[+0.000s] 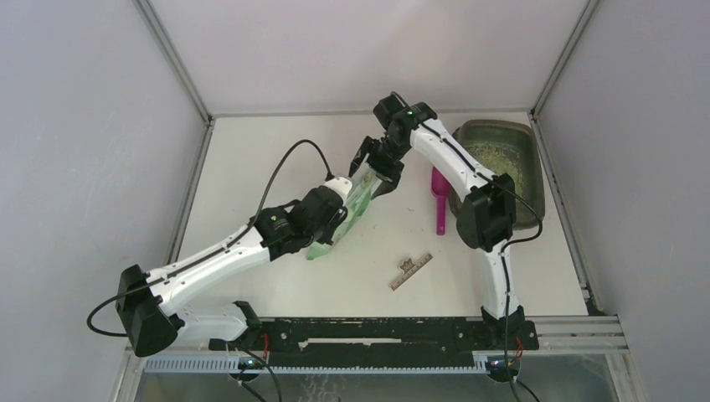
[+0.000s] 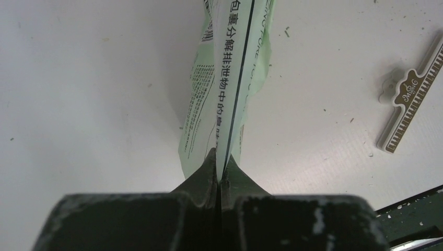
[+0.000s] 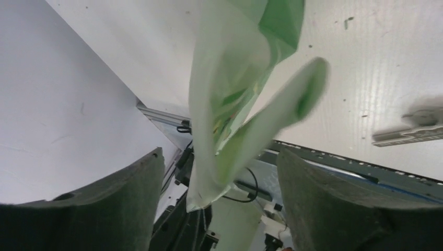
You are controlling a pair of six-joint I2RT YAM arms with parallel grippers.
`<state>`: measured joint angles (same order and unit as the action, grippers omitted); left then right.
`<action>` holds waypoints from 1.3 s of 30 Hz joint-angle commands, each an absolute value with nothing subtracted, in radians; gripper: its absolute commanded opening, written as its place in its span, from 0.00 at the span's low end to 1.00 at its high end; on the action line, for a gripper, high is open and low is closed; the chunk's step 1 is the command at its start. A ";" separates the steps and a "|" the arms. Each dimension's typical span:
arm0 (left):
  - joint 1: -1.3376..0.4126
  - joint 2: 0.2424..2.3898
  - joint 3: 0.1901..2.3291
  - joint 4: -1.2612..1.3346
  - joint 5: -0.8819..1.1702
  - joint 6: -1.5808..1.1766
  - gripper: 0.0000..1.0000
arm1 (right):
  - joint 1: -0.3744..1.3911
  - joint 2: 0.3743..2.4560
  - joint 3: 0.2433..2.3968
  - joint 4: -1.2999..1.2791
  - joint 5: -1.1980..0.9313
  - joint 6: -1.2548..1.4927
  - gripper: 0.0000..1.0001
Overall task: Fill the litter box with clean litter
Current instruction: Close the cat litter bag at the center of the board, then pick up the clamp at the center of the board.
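Note:
The litter box, a dark tray, sits at the back right of the table, and pale clean litter covers its floor. Between the arms hangs a light-green printed bag. My left gripper is shut on its thin edge; in the left wrist view the jaws pinch the printed seam of the bag. My right gripper is at the bag's upper end, open. In the right wrist view its fingers stand wide apart, and the bag hangs loose between them, touching neither.
A magenta scoop lies just left of the litter box. A beige ruler-shaped clip lies on the table near the front, seen also as the clip in the left wrist view. Stray granules dot the white table. Grey walls close in on both sides.

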<state>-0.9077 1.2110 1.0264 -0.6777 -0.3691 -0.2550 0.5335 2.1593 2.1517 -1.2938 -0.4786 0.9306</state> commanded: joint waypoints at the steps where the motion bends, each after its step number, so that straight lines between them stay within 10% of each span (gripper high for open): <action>1: -0.908 1.199 1.038 -0.704 -0.425 -0.258 0.00 | 0.484 2.003 2.131 -1.294 -0.418 0.850 0.89; 8: -0.907 1.201 1.044 -0.714 -0.444 -0.248 0.00 | 0.425 1.633 1.797 -1.195 -0.252 0.760 0.99; 15: -0.908 1.187 1.038 -0.697 -0.423 -0.247 0.00 | 0.580 1.299 1.349 -1.112 -0.009 0.742 0.50; 23: -0.908 1.191 1.014 -0.666 -0.410 -0.256 0.07 | 0.662 1.305 1.141 -1.047 0.039 0.777 0.68; 39: -0.902 1.272 1.057 -0.646 -0.384 -0.250 0.20 | 0.707 1.585 1.150 -0.986 0.047 0.753 0.70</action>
